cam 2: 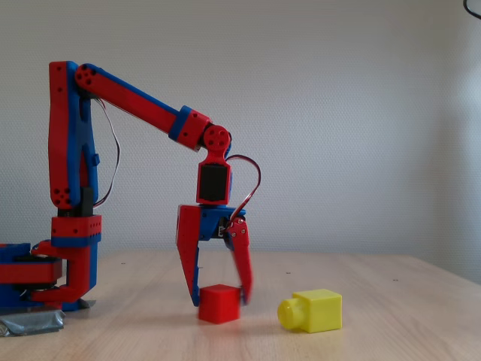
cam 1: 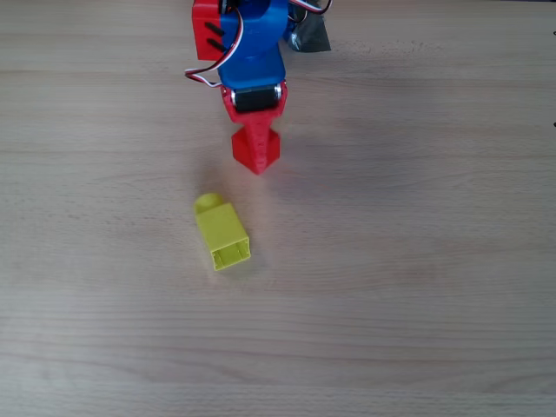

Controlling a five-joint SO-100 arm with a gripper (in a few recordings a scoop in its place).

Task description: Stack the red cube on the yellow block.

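Fixed view: gripper (cam 2: pixel 219 289) straddles the red cube (cam 2: pixel 219 304) on the wooden table (cam 2: pixel 391 331).

Its fingers stand on either side of the cube, which rests on the table; whether they already pinch it or just bracket it I cannot tell, since one finger is blurred. The yellow block (cam 2: pixel 311 310) lies on its side just beside the cube, stud toward it. Overhead, the cube (cam 1: pixel 255 149) sits above the block (cam 1: pixel 222 232). Risks, as I judge them: an off-centre pinch could twist the cube loose, and the finger nearest the block could knock it on the way over.
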